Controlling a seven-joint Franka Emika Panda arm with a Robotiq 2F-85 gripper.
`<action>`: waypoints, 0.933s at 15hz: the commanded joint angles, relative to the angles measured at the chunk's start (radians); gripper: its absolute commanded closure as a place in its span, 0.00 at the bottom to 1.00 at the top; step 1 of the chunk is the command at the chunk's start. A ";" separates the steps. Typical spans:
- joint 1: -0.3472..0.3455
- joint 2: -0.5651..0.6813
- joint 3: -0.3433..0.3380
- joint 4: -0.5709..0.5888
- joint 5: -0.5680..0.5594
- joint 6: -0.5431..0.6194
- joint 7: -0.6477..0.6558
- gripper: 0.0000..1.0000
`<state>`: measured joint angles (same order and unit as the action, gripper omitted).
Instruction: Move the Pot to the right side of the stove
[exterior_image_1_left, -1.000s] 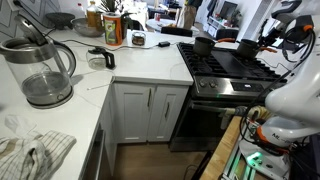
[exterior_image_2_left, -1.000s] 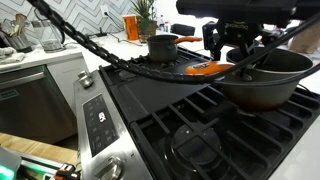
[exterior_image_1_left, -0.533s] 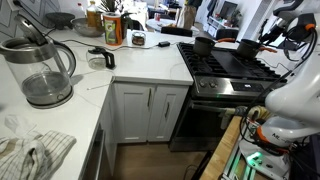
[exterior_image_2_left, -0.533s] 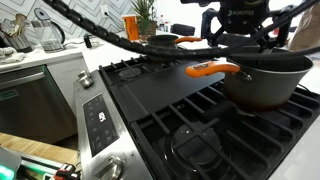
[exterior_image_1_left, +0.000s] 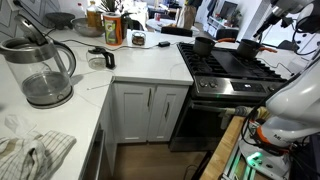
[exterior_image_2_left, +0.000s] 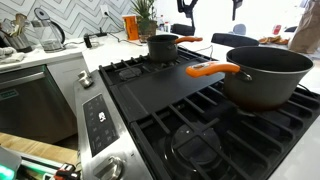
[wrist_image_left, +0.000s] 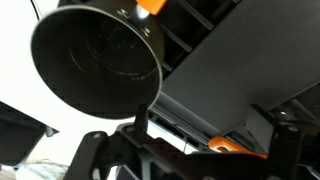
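Note:
The Pot (exterior_image_2_left: 265, 75), dark grey with an orange handle (exterior_image_2_left: 212, 70), stands on the right part of the stove (exterior_image_2_left: 180, 125). It also shows in an exterior view (exterior_image_1_left: 247, 46) on the stove (exterior_image_1_left: 232, 66). My gripper (exterior_image_2_left: 210, 6) is open and empty. It hangs well above the Pot's handle, with only its fingertips in view at the frame's top. In the wrist view my gripper (wrist_image_left: 188, 152) has its fingers spread, with an orange handle (wrist_image_left: 235, 150) far below them. The Pot's body is in the upper left of the wrist view.
A smaller grey pot (exterior_image_2_left: 163, 46) with an orange handle sits on a back burner and shows in the wrist view (wrist_image_left: 95, 55). A flat dark griddle plate (exterior_image_2_left: 165, 85) covers the stove's middle. A glass kettle (exterior_image_1_left: 40, 70) stands on the white counter.
The gripper let go of the Pot's handle and rose up and to the side, almost out of the frame. The Pot sits on the grate and stays still.

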<state>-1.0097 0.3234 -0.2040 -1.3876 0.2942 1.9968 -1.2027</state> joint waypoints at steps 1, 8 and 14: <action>0.077 -0.152 0.027 -0.214 -0.094 0.028 -0.065 0.00; 0.288 -0.371 0.004 -0.504 -0.210 -0.016 -0.077 0.00; 0.480 -0.551 -0.036 -0.665 -0.199 -0.188 -0.053 0.00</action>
<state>-0.6294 -0.1184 -0.1910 -1.9480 0.1138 1.8636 -1.2569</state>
